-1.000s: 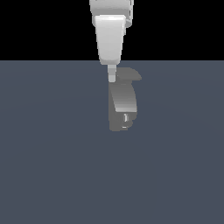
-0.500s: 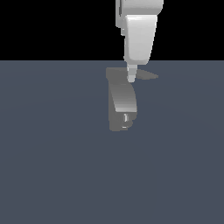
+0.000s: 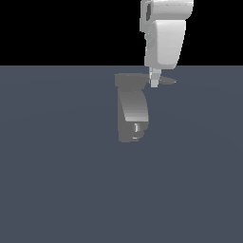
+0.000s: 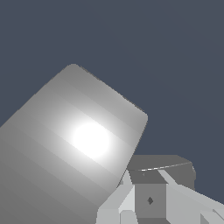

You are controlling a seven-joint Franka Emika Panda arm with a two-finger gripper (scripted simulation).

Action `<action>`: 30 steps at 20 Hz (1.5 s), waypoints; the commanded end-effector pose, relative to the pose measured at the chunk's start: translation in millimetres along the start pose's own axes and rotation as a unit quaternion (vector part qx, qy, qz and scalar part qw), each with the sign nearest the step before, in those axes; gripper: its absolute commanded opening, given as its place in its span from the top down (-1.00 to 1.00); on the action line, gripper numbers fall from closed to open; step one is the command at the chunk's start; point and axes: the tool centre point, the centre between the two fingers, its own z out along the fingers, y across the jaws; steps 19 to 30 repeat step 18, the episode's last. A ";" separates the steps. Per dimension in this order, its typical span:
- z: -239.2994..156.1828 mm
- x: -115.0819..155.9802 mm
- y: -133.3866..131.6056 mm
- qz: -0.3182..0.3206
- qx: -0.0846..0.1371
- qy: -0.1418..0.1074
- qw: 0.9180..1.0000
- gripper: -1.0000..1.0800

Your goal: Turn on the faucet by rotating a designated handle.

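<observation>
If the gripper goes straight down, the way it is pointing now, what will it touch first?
Most likely the handle: the gripper points down with its tip right at that lever, beside the top of the faucet. Depth is unclear in the exterior view, so it may already touch or pass just beside it.

The faucet (image 3: 133, 114) stood upright on the flat surface, a grey curved body with a bright sheen and a darker base. Its handle (image 3: 167, 81), a thin tapering grey lever, projected from the top toward the exterior view's right, apparently level; its inner end was hidden.
</observation>
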 end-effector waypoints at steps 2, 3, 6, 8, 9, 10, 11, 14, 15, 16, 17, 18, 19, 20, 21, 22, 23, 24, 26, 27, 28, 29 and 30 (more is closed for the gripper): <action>0.1 14.7 -12.3 0.003 0.003 0.000 1.000 1.00; 0.1 18.2 -14.9 0.003 0.003 0.000 1.000 1.00; 0.0 28.8 -22.7 0.005 0.003 0.000 1.000 1.00; 0.0 35.7 -27.8 0.006 0.003 0.000 1.000 1.00; 0.0 39.2 -30.3 0.006 0.003 0.000 1.000 1.00; -0.1 42.6 -32.8 0.007 0.003 0.000 1.000 1.00; -0.1 46.1 -35.3 0.007 0.003 0.000 1.000 1.00; -0.2 56.2 -42.6 0.008 0.003 0.000 1.000 1.00; -0.2 59.5 -45.1 0.009 0.003 0.000 1.000 1.00; -0.3 62.8 -47.5 0.009 0.003 0.000 1.000 1.00; -0.3 66.1 -49.9 0.010 0.003 0.000 1.000 1.00; -0.3 66.1 -49.9 0.010 0.003 0.000 1.000 1.00; -0.3 66.1 -49.9 0.010 0.003 0.000 1.000 1.00; -0.3 66.1 -49.9 0.010 0.003 0.000 1.000 1.00; -0.3 66.1 -49.9 0.010 0.003 0.000 1.000 1.00; -0.3 66.1 -49.9 0.010 0.003 0.000 1.000 1.00; -0.3 66.1 -49.9 0.010 0.003 0.000 1.000 1.00; -0.3 66.1 -49.9 0.010 0.003 0.000 1.000 1.00; -0.3 66.1 -49.9 0.010 0.003 0.000 1.000 1.00; -0.3 66.1 -49.9 0.010 0.003 0.000 1.000 1.00; -0.3 66.1 -49.9 0.010 0.003 0.000 1.000 1.00; -0.3 66.1 -49.9 0.010 0.003 0.000 1.000 1.00; -0.3 66.1 -49.9 0.010 0.003 0.000 1.000 1.00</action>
